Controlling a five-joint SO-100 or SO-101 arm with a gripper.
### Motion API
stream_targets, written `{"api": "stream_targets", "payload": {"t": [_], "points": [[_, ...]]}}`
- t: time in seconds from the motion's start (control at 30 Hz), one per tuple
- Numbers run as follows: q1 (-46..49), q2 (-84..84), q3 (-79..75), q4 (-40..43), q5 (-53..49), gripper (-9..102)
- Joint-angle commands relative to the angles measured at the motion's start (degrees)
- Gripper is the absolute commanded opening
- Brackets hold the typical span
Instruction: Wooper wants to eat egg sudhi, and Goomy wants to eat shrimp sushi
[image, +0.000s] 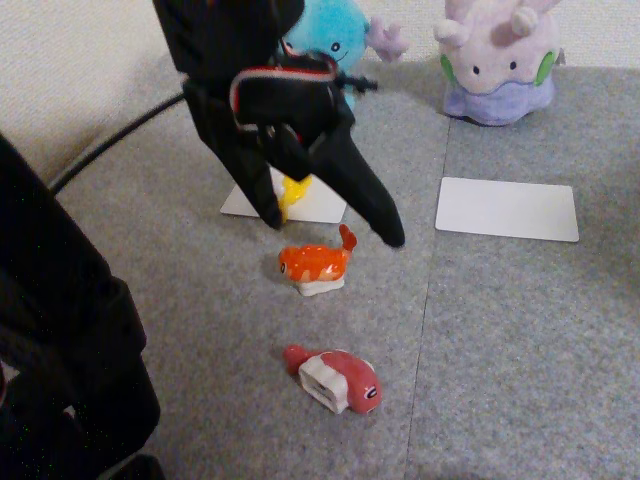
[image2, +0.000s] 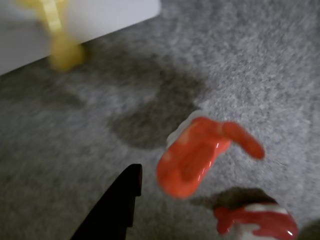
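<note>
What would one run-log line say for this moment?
gripper: open, empty | egg sushi: on left white card | shrimp sushi: on carpet, below jaws

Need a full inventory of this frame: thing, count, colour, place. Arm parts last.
Wooper plush: 1, light blue, back of mat, partly behind the arm.
Goomy plush: 1, pale lilac, back right in the fixed view.
White cards: 2, one under the arm, one right, bare.
Egg sushi: 1, yellow, on the card under the arm.
Shrimp sushi: 1, orange, on the mat in front of that card.
Red-pink sushi: 1, nearest the camera, on its side.
Mat: grey.
Cable: 1, black, left.
Gripper: 1, black, open, above the shrimp sushi.
</note>
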Motion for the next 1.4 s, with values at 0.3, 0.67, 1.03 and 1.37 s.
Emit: {"api": "stream_targets", "payload": {"t": [0.3, 0.67, 1.03, 1.37], "points": [[-0.1, -8.5, -0.2, -5.1, 3.5, 47], [-1.1, -8.1, 6.6, -13.4, 5.0, 32], [-1.1, -8.3, 6.9, -13.5, 5.1, 14], [-1.0, -8.5, 6.9, -13.2, 5.1, 10]]}}
